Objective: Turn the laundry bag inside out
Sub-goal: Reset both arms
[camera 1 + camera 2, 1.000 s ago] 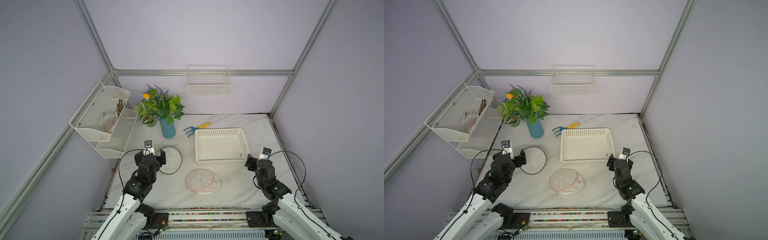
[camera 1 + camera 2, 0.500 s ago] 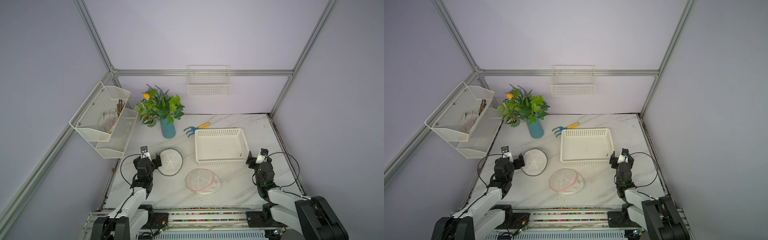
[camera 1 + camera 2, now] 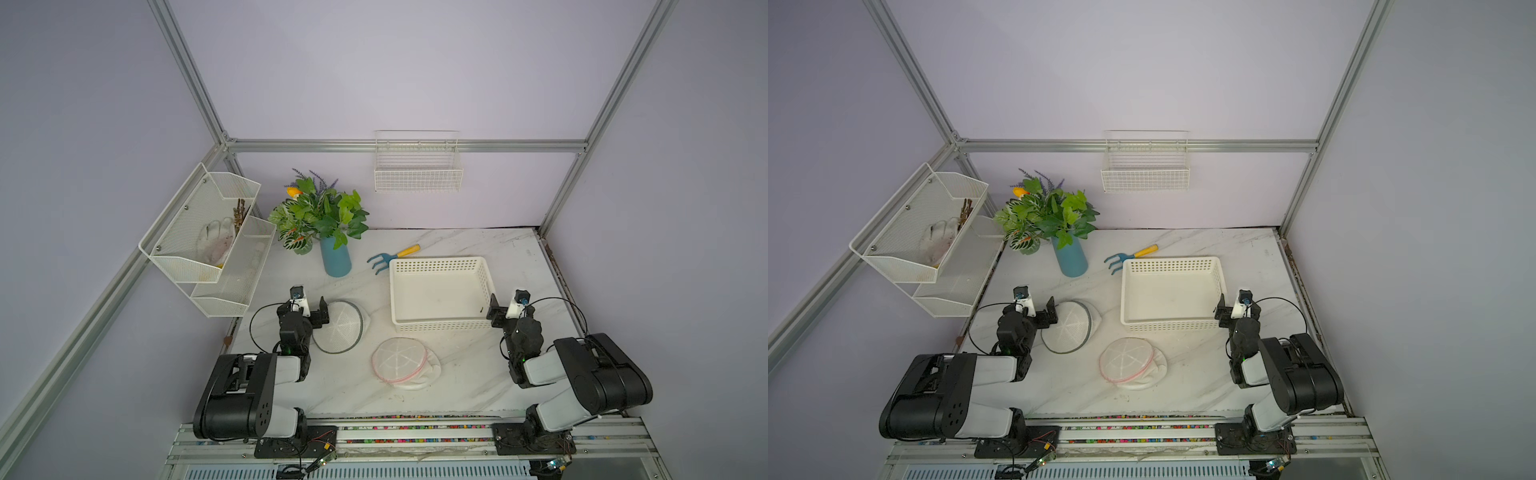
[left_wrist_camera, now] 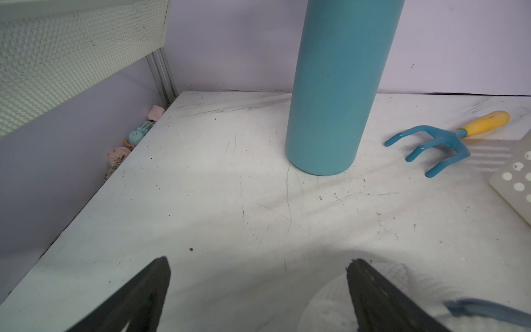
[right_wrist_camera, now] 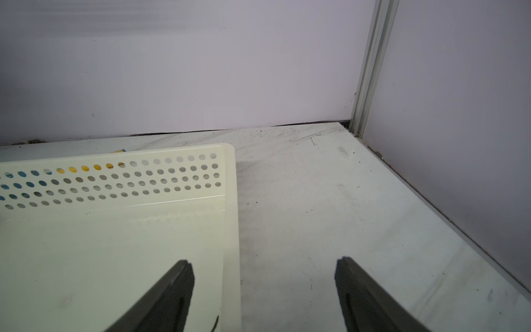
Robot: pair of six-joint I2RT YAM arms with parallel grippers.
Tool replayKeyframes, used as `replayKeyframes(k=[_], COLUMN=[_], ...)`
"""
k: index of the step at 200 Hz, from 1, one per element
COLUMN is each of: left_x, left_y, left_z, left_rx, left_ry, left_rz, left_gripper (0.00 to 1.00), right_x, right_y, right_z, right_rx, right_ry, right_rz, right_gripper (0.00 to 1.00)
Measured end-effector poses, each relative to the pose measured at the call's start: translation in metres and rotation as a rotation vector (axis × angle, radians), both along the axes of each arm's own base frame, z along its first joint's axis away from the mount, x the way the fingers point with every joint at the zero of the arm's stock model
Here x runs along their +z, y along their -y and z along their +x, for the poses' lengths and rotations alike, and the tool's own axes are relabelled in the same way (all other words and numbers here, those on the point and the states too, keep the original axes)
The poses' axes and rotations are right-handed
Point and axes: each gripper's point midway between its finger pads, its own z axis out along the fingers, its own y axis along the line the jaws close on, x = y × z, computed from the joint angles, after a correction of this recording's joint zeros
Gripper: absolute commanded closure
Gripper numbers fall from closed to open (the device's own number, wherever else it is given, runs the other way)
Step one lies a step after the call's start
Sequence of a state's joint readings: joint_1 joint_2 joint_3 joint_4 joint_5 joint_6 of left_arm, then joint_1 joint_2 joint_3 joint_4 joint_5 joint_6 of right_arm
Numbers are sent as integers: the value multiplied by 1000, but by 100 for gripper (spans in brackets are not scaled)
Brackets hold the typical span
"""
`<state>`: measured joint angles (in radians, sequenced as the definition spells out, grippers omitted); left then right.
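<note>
**Approach to the bag: both hands released, nothing grasped.**

Two flat mesh bags lie on the counter (image 3: 519,257): a grey-rimmed bag (image 3: 338,326) just beside the left hand (image 4: 258,268), and a pink-rimmed bag (image 3: 401,361) near front centre, between the arms. Which bag is meant cannot be told. The left hand and right hand (image 5: 263,266) stand with jaws spread and empty. Recommended procedure: pinch one layer of the rim only and lift to open the mouth, then send the other hand inside, catch the closed end and draw it through. Thin mesh probably slips and snags, so grip the stiffer rim. Both top views show both bags. The left wrist view shows only an edge of the grey-rimmed bag, with the vase (image 4: 336,86) and rake (image 4: 442,140) beyond. The right wrist view shows the basket (image 5: 115,178) and bare counter, no bag.
</note>
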<state>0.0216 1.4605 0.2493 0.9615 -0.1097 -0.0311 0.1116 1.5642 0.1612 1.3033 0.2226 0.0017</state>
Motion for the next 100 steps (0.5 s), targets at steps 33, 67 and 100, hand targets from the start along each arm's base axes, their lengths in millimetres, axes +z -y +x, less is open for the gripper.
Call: replayKeyframes(k=[33, 67, 100], left_x=[-15, -4, 3], left_y=[2, -10, -12], left_z=[5, 19, 26], left_rx=[-20, 51, 77], left_ry=[-21, -9, -2], left_rz=[-5, 2, 16], left_gripper=[0, 0, 0], right_x=[12, 22, 17], right_y=[6, 14, 17], right_z=[12, 26, 26], right_rx=[-29, -84, -104], right_ry=[31, 42, 20], right_rz=[18, 37, 37], right_gripper=[10, 1, 1])
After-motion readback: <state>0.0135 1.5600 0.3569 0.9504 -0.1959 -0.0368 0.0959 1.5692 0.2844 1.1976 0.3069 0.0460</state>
